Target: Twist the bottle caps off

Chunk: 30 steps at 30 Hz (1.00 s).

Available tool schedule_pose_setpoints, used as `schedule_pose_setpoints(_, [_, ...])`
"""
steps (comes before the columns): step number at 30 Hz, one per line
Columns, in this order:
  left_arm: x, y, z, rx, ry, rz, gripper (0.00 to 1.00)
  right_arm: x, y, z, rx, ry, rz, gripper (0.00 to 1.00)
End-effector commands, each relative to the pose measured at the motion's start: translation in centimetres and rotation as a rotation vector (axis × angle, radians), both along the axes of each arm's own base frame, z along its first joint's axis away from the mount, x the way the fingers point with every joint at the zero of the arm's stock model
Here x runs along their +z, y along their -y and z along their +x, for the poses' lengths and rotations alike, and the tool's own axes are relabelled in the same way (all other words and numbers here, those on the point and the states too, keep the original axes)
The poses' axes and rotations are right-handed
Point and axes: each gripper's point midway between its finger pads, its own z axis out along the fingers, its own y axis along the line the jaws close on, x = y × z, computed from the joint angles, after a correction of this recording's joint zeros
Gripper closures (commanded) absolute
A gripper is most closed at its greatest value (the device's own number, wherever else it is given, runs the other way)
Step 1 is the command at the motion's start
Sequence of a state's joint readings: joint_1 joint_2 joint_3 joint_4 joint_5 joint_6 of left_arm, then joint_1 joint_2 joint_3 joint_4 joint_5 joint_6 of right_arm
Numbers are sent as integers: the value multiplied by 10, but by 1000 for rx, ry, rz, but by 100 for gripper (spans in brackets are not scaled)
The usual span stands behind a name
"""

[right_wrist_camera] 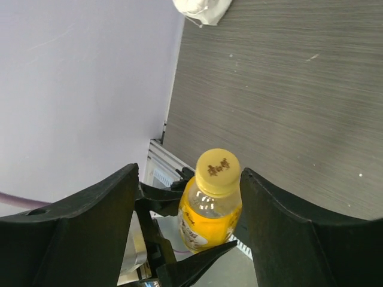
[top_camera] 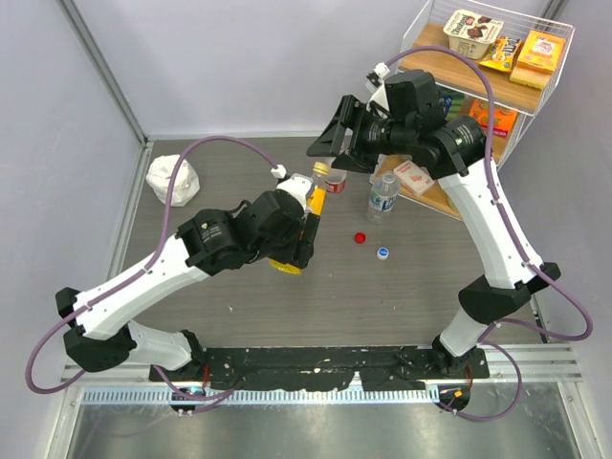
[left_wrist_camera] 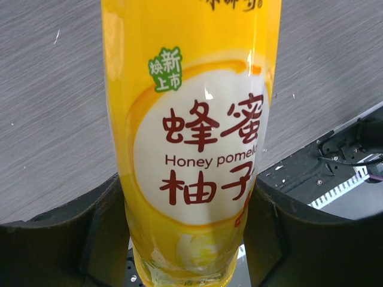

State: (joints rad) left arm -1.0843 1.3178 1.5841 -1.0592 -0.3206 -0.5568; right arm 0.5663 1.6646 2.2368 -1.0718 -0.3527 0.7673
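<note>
My left gripper [top_camera: 304, 229] is shut on the yellow bottle [top_camera: 308, 208] and holds it tilted above the table. In the left wrist view its label [left_wrist_camera: 197, 149] fills the gap between both fingers [left_wrist_camera: 102, 227]. The yellow cap [right_wrist_camera: 218, 170] is on the bottle's neck. My right gripper [right_wrist_camera: 188, 172] is open, with one finger on each side of the cap and not touching it; in the top view it [top_camera: 325, 158] sits at the bottle's top. The small clear bottle [top_camera: 383, 194] stands capless. A red cap [top_camera: 360, 238] and a pale blue-white cap [top_camera: 382, 253] lie loose on the table. A red-labelled bottle [top_camera: 337, 185] is mostly hidden.
A crumpled white cloth [top_camera: 173, 179] lies at the back left and also shows in the right wrist view [right_wrist_camera: 200, 9]. A wire rack [top_camera: 559, 57] with snack boxes stands at the back right. A small box [top_camera: 413, 177] lies by its foot.
</note>
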Motion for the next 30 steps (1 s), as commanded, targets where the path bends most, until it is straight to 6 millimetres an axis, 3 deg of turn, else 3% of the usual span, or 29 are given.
schedule_pose_setpoints(1, [15,-2,5,15,38,-20,100,-11,10,-3,-45,0,-83,29])
schedule_pose_setpoints(10, [9,1,4,6,18,-9,100,-29,5,0,-74,-12,-151,34])
schedule_pose_setpoints(21, [8,-1,2,11,10,-14,100,-34,1,9,-118,-4,-143,55])
schedule_pose_setpoints(30, [7,-6,-2,21,7,-26,100,-35,-2,12,-127,-2,-121,52])
